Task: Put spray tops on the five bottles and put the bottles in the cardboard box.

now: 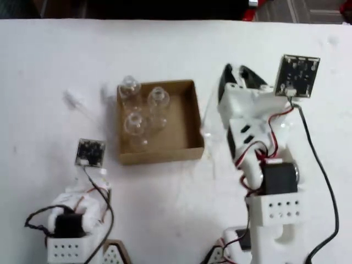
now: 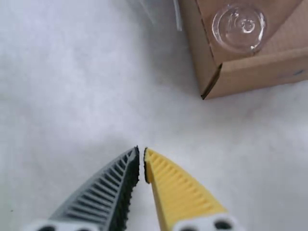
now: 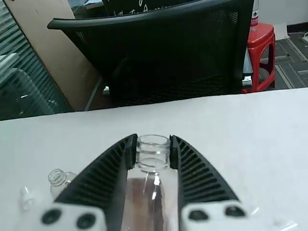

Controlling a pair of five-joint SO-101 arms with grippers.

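- The right gripper point(image 3: 152, 140) was clamped on the neck of a clear bottle point(image 3: 153, 168). This probably steadied the open neck, which bore no spray top.
- The left gripper point(image 2: 141, 155) hung over the table point(image 2: 72, 96) near a corner of the cardboard box point(image 2: 240, 72). Its fingers were nearly together and held nothing.
- Three bottles point(image 1: 157, 100) stood in the box, toward the left arm's side, leaving room for more.

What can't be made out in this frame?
High view: clear bits left of the cardboard box, too blurred to identify.
Left wrist view: the edge cuts the box, so its bottles can't be counted.
Right wrist view: the right gripper hides the sides of the held bottle; the edge cuts its base.
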